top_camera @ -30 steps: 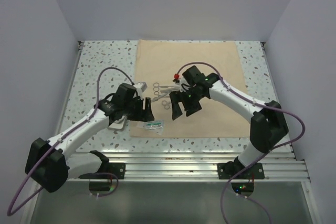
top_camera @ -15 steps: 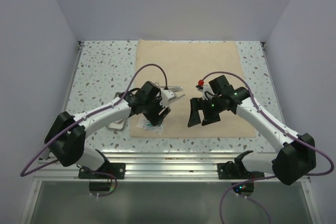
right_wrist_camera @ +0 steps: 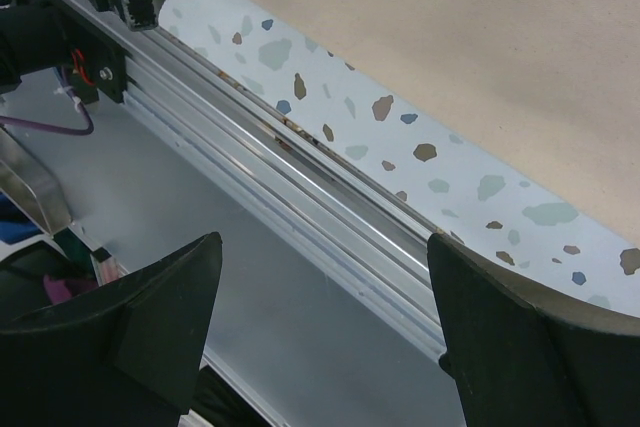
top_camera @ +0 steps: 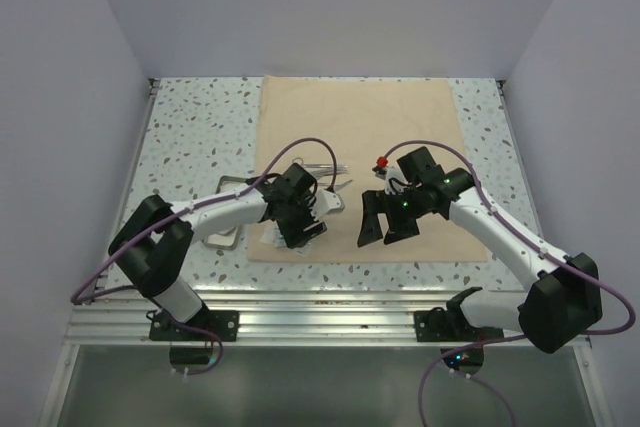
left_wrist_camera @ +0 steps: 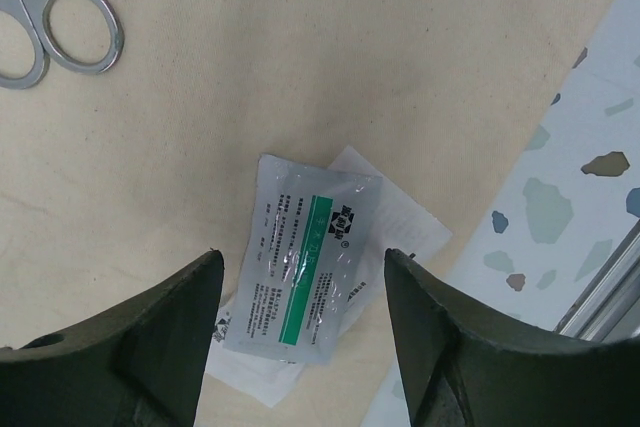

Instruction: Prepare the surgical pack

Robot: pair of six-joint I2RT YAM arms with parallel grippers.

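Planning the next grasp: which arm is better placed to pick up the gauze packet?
Left. The left fingers, open, straddle the packet on the cloth. The right fingers, also open, hang by the cloth's near edge with nothing between them.

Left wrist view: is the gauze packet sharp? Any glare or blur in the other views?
Left wrist: the gauze packet is sharp, with small glints on its film and print too small to read; the left fingers are dark. Right wrist: the rail is crisp, the right fingers dark. Top external: even light, no glare on the cloth.
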